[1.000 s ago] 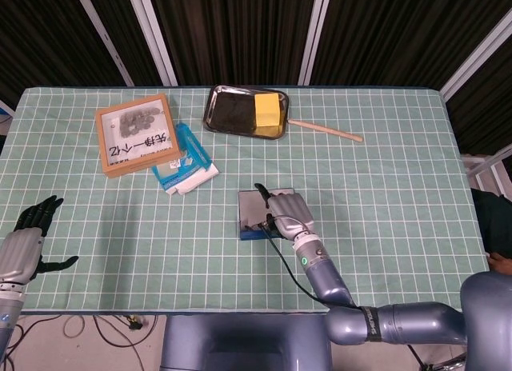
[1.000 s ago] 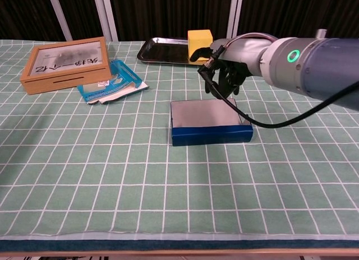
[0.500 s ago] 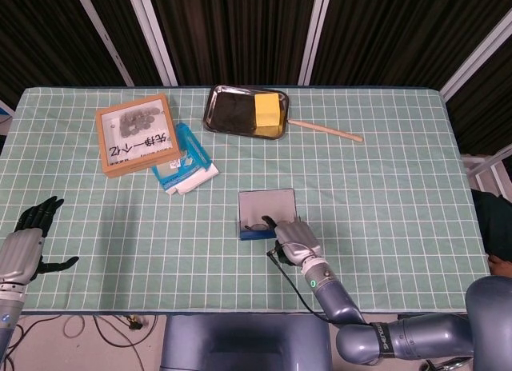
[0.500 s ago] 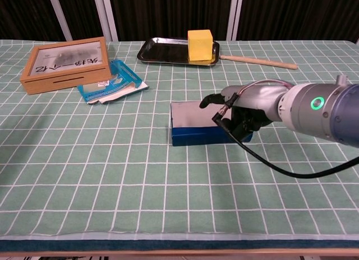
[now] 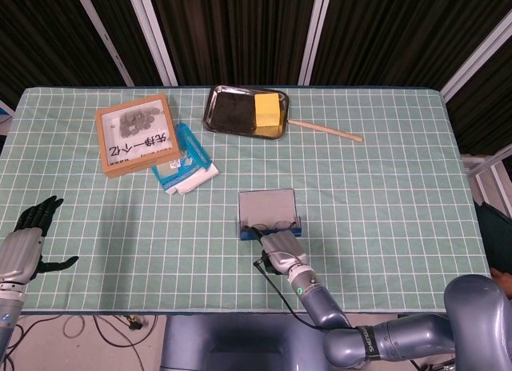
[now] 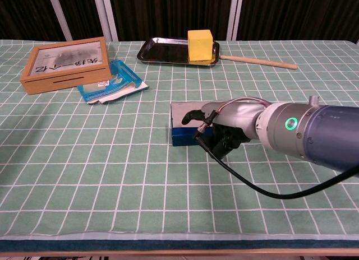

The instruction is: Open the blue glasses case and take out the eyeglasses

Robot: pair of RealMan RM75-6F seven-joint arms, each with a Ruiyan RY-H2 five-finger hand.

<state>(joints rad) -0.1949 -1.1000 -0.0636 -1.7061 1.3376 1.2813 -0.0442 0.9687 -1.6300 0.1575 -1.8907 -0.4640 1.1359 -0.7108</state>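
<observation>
The blue glasses case [image 5: 268,204] [image 6: 187,134] lies open with its grey lining showing, in the middle of the green checked table. My right hand [image 5: 280,247] [image 6: 225,129] is at its near right corner. The thumb [image 6: 194,115] lies over the open case and the other fingers [image 6: 220,143] curl down against the front wall. The eyeglasses are visible inside. My left hand [image 5: 30,233] hovers at the table's near left edge in the head view, fingers spread, holding nothing.
At the back left stands a wooden framed box [image 5: 136,133] [image 6: 64,61] with a blue and white packet [image 5: 184,161] [image 6: 112,80] beside it. Behind the case are a black tray [image 5: 232,113] [image 6: 162,50], a yellow block [image 5: 270,109] [image 6: 200,44] and a wooden stick [image 5: 324,129] [image 6: 258,61].
My right hand came from the case's far side, across the lid, down to its near edge, and shifted left. The case stays open. The left hand has not moved.
</observation>
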